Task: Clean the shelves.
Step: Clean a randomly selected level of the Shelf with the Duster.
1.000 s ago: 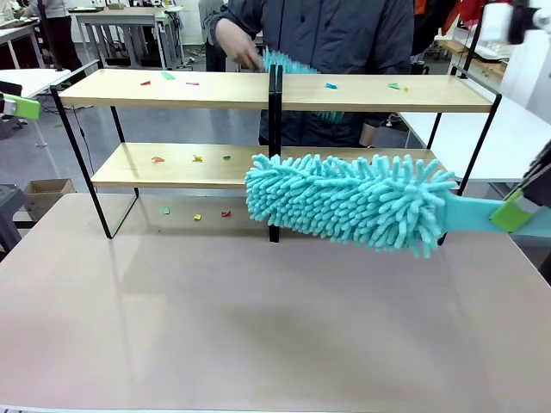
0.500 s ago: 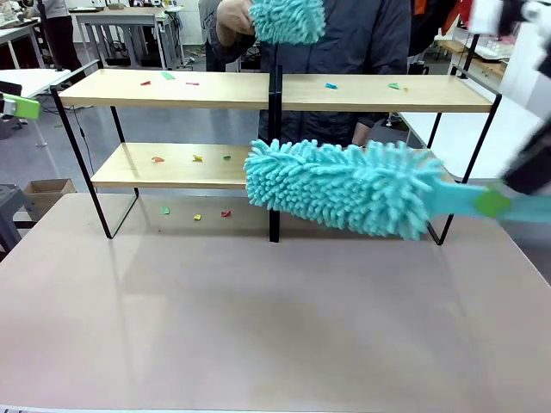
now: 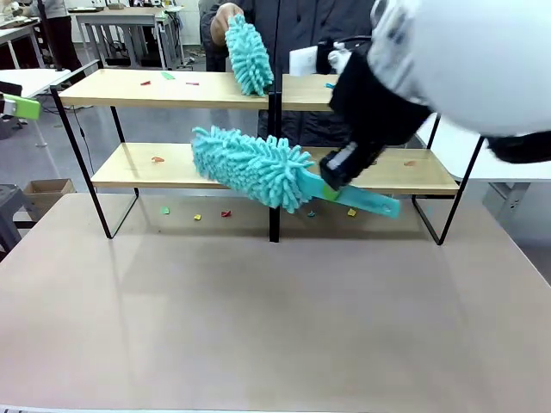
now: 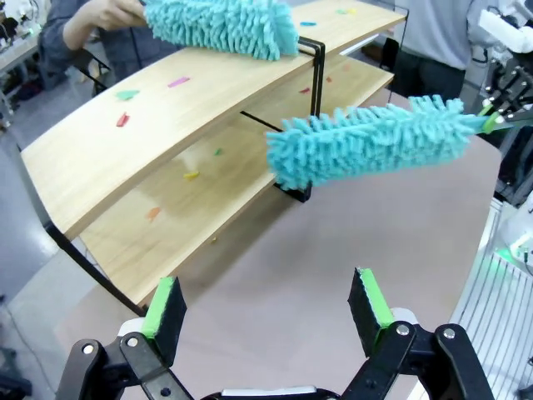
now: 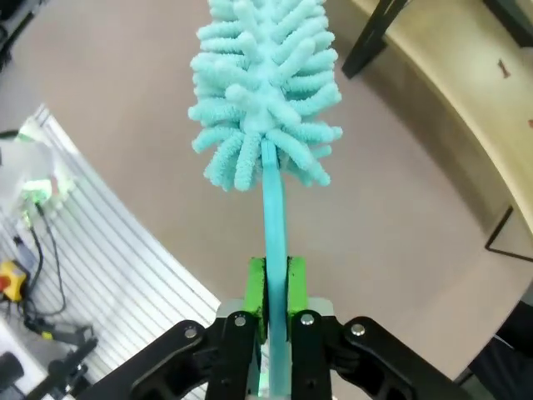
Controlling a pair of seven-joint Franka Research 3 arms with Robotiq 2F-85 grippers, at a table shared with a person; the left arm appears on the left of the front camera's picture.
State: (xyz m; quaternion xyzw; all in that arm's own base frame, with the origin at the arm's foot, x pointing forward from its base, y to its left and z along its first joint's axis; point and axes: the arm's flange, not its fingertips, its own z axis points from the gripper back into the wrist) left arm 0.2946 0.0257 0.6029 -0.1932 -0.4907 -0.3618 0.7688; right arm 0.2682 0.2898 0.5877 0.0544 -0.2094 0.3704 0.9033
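The shelves point(image 3: 129, 89) stand at the table's far side, two wooden boards on a black frame, also seen in the left wrist view point(image 4: 125, 158). Small coloured scraps point(image 3: 157, 159) lie on both boards. My right gripper point(image 3: 331, 188) is shut on the handle of a teal fluffy duster point(image 3: 250, 166), whose head slants across the lower board's left half by the central upright. In the right wrist view, the right gripper point(image 5: 276, 279) clamps the handle below the duster head point(image 5: 265, 83). A person's hand presses a second teal duster point(image 3: 248, 56) on the top board. My left gripper point(image 4: 265, 304) is open and holds nothing.
More scraps point(image 3: 197, 217) lie on the greyish-brown tabletop point(image 3: 258, 327) under the rack. My right arm's white body point(image 3: 465, 60) blocks the rack's upper right. A white table point(image 3: 516, 168) stands to the right and a cardboard box point(image 3: 47, 189) on the floor at left.
My right arm swung left and forward, carrying the duster head from the rack's right half to the lower board's left half. The person's duster came down onto the top board.
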